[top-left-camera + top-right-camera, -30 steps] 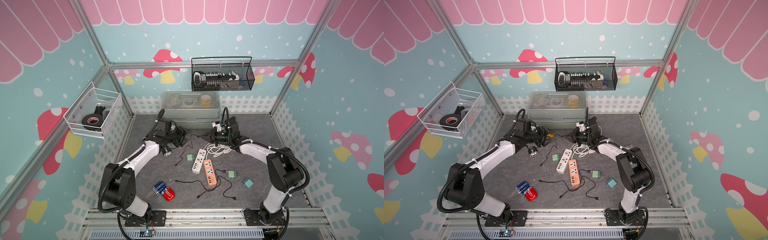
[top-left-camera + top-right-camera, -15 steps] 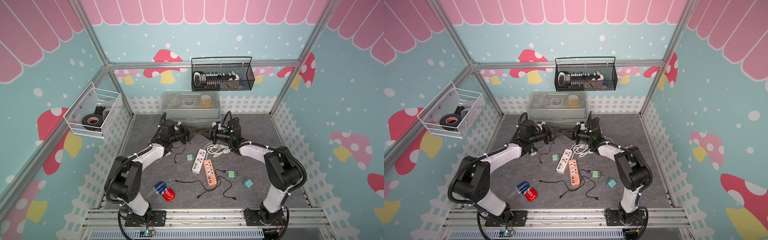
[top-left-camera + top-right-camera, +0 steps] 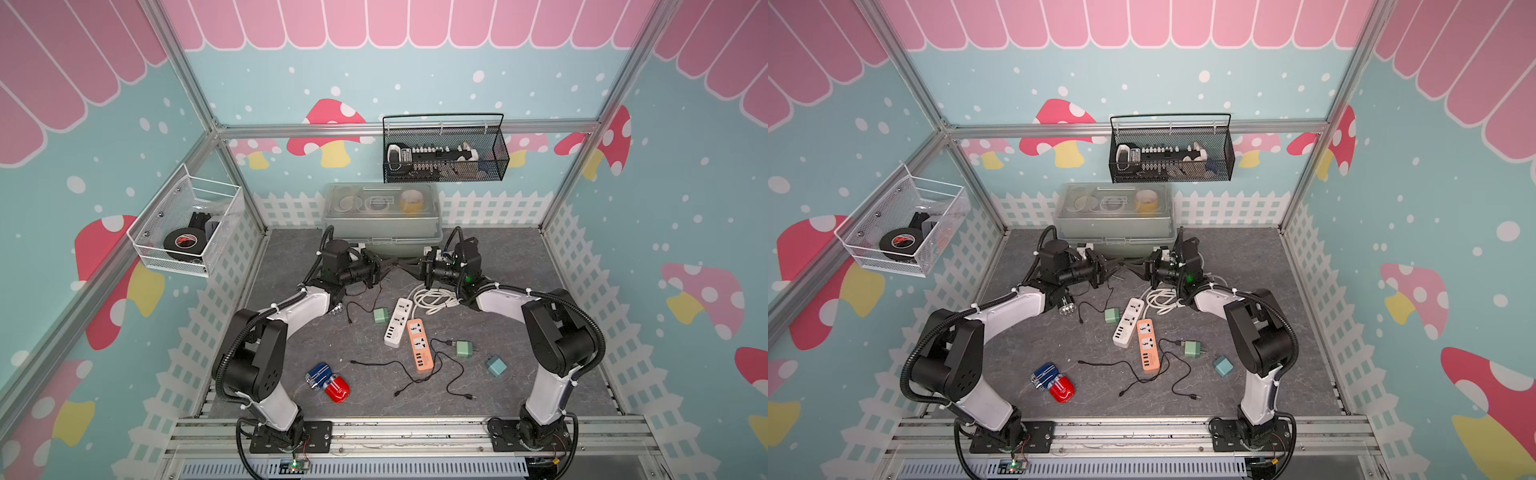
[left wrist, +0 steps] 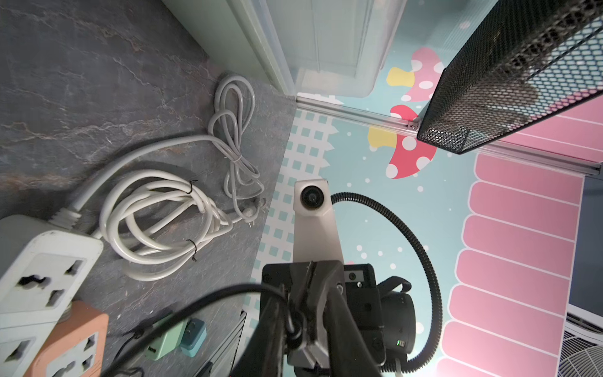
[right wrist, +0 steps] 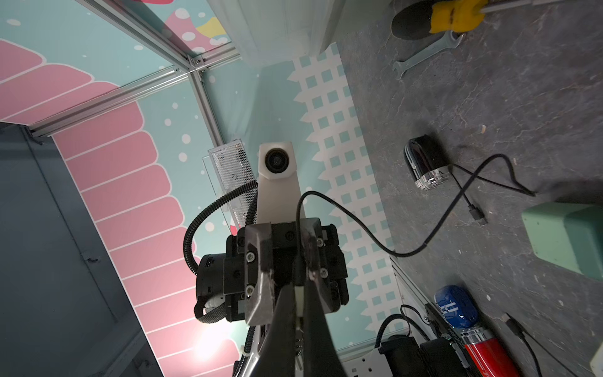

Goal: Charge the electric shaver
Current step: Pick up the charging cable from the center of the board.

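Big picture: the grey table (image 3: 519, 257) is cluttered, and both arms meet nose to nose in the air just in front of the storage box. The right claw (image 5: 298, 313) is clenched on the black charging cable (image 5: 297, 222). The left claw (image 5: 288, 277) is only partly closed, jaws apart, with the cable running between them.

What I'd worry about: that cable is thin and slack. If the right lets go before the left bites, it drops. The claw tips are also close enough to knock each other, and the trailing cable could drag across the shaver.

The black shaver (image 5: 422, 163) lies on its side on the table beside the left forearm, and only its chrome head (image 3: 1067, 308) peeks out in a top view. Its long axis is flat on the table, head toward the table's middle. I can't see a charging port.
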`<state>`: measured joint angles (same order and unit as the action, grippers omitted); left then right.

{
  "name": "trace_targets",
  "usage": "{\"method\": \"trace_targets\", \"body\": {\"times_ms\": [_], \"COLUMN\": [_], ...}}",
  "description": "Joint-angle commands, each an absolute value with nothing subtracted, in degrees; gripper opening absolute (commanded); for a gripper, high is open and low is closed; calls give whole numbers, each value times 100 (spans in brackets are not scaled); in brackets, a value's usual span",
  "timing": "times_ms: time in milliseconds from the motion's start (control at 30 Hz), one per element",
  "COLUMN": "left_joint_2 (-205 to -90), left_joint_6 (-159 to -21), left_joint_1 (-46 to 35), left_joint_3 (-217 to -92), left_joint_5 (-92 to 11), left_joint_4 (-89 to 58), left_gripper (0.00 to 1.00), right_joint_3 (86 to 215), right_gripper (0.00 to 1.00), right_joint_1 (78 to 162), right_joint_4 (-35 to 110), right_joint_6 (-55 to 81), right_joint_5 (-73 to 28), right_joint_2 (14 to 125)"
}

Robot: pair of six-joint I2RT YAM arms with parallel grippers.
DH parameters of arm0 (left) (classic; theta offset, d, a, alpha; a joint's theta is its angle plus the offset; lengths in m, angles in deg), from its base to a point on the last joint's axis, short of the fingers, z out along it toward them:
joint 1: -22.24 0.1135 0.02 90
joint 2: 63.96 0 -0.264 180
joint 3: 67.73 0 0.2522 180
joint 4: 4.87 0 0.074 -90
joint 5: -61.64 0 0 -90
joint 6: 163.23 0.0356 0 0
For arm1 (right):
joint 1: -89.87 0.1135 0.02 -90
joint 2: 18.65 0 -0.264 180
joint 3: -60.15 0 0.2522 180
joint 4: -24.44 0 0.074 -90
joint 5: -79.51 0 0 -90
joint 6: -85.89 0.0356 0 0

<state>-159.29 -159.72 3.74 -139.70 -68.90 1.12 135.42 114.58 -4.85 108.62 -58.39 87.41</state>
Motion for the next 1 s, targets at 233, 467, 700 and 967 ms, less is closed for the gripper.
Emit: {"method": "trace_targets", "body": {"times_ms": [233,467,700,967], "left_joint_2": [-16150,-16227,-16255,-16297], "left_joint_6": [-15301,-15261,-15036,-15052], "left_joint_1": [613,680,688,704], "left_joint_3": [-14458,-14513,-14547,-14591], "left_joint_5": [-7705,-8088,-8492,-8638], "left_joint_4": [-685,-533,-703,-613], "left_gripper": [18,18,18,16], "right_joint_3": [13780,13765,13937,13990], "right_gripper": [0,0,0,0], "right_joint_1": [11368,11334,11307,11289], "right_joint_4": [-804,-820,-899,-906], "right_joint_6": [11032,11004,11076,11111], "right_joint_5": [-6691,-6814,-6935,-7103], "right_joint_2": [8919,8944,8972,9183]}}
